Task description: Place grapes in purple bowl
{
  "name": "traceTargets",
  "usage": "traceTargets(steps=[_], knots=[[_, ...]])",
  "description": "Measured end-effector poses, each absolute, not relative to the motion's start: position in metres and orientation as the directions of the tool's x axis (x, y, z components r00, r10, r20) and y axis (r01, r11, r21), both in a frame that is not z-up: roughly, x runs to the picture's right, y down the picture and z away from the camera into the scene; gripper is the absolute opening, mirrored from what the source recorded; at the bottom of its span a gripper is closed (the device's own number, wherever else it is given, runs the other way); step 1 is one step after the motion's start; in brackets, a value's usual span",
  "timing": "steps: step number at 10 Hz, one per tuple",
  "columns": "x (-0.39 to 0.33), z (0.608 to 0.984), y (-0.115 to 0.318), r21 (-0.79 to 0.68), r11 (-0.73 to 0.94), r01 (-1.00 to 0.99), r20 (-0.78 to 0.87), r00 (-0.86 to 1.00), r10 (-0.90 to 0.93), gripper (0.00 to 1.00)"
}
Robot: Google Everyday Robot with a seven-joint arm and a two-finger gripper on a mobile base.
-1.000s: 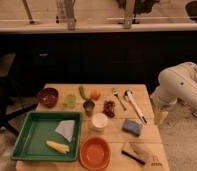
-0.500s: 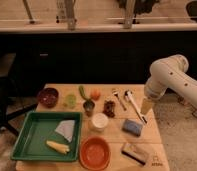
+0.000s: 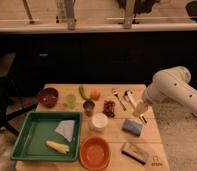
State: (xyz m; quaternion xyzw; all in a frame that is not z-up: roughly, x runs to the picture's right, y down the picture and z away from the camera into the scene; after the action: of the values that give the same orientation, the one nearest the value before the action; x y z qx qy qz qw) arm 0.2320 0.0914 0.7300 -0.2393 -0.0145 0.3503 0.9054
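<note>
Claw (image 3: 140,110): hangs from the white arm (image 3: 174,90) over the right side of the surface (image 3: 154,140). We cannot tell whether it is released or clenched.
Grapes (image 3: 110,107): a dark cluster lying on the surface, left of the claw and apart from it.
Purple bowl (image 3: 48,96): far left of the claw, well apart from it and from the grapes.
Cut off: the arm runs out of view at the right edge.
Hard to make out: the pale utensils (image 3: 123,97) just up and left of the claw; we cannot tell which kind they are. The dark block (image 3: 134,152) well below the claw is also unclear to us.
Blue sponge (image 3: 132,126): just below the claw.
Writing: a small mark (image 3: 156,162) at the near right corner, below the claw; we cannot read it.
</note>
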Motion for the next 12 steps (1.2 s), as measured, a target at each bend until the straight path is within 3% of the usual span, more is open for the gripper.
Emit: traceTargets(steps=[6, 12], knots=[[0.227, 0.731, 0.091, -0.437, 0.63, -0.642, -0.134, 0.739, 0.66, 0.8], [0.181, 0.761, 0.095, -0.34, 0.597, -0.727, -0.115, 0.662, 0.741, 0.8]])
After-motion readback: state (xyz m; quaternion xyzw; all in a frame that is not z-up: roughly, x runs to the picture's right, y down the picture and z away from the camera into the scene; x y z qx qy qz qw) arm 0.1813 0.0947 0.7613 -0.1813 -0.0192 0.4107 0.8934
